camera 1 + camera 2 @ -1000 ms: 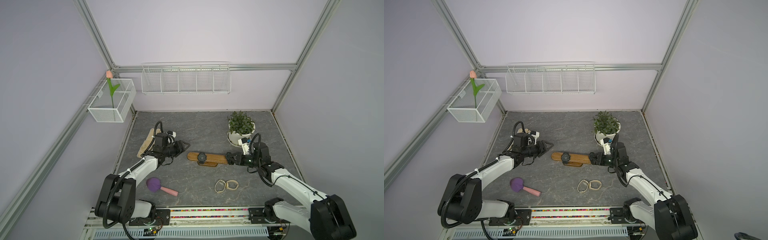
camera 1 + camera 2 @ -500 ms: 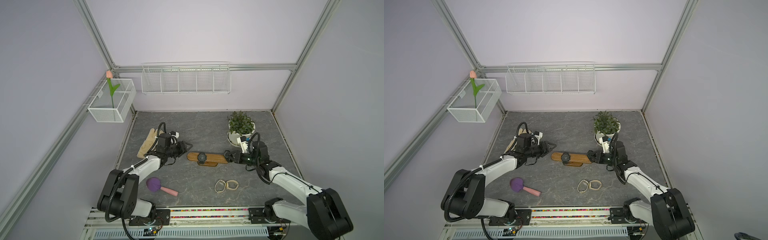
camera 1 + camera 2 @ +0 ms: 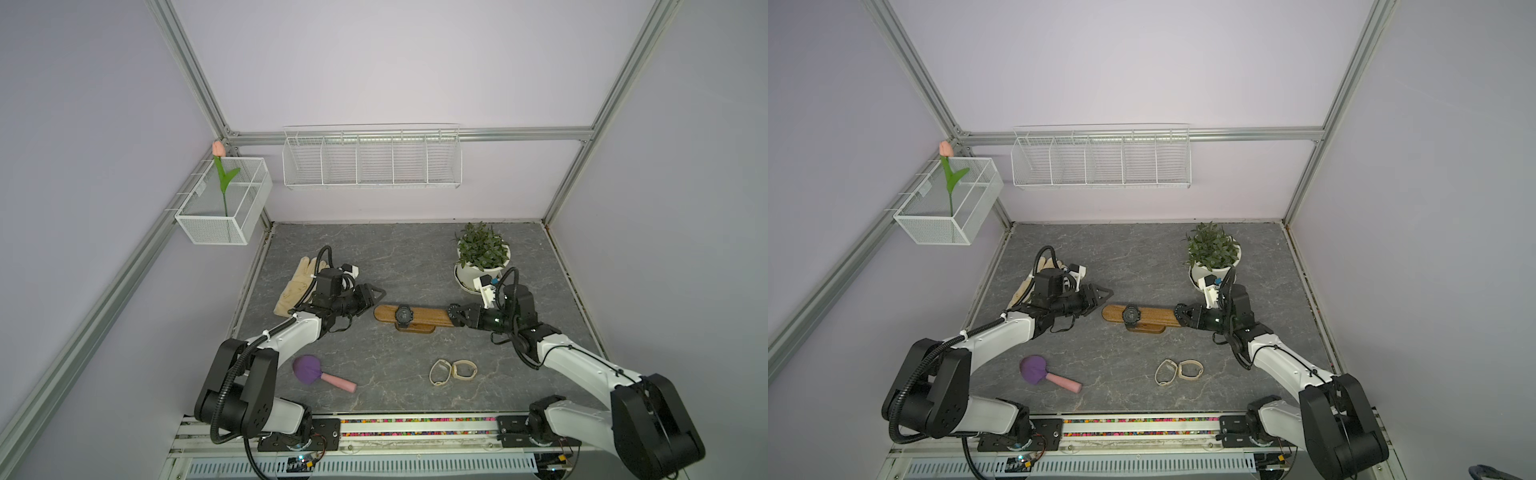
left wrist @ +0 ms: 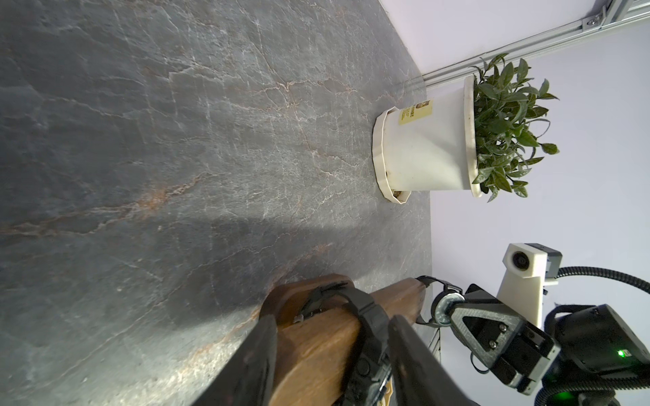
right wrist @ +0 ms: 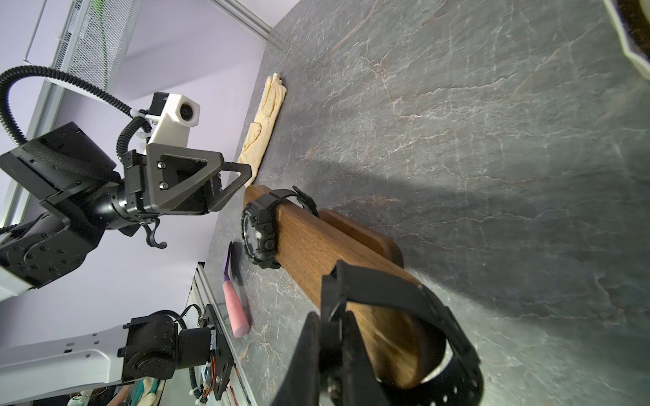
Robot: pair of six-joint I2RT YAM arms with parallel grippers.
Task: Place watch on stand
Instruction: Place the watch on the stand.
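Stand (image 3: 430, 321) sits in the middle of the grey stone-patterned table (image 3: 415, 257) on its oval base, bar running lengthwise between the two grippers. Black digital watch (image 3: 404, 314) is strapped round the bar near its left end, face up. Right gripper (image 3: 461, 316) is at the bar's right end, fingers (image 5: 309, 355) pinched tight on the strap of a second black watch (image 5: 383, 288); in the right wrist view the strap loop encircles that end of the bar. Left gripper (image 3: 377, 292) is just beside the bar's left end, not touching it, fingers (image 4: 253, 362) part-way apart with nothing between them. Beige glove (image 3: 296, 284) lies flat just behind the left gripper; potted plant (image 3: 482, 251) stands behind the right one. Purple-headed, pink-handled tool (image 3: 309, 370) and two tan bands (image 3: 453, 370) lie on the near side, well apart from the stand.
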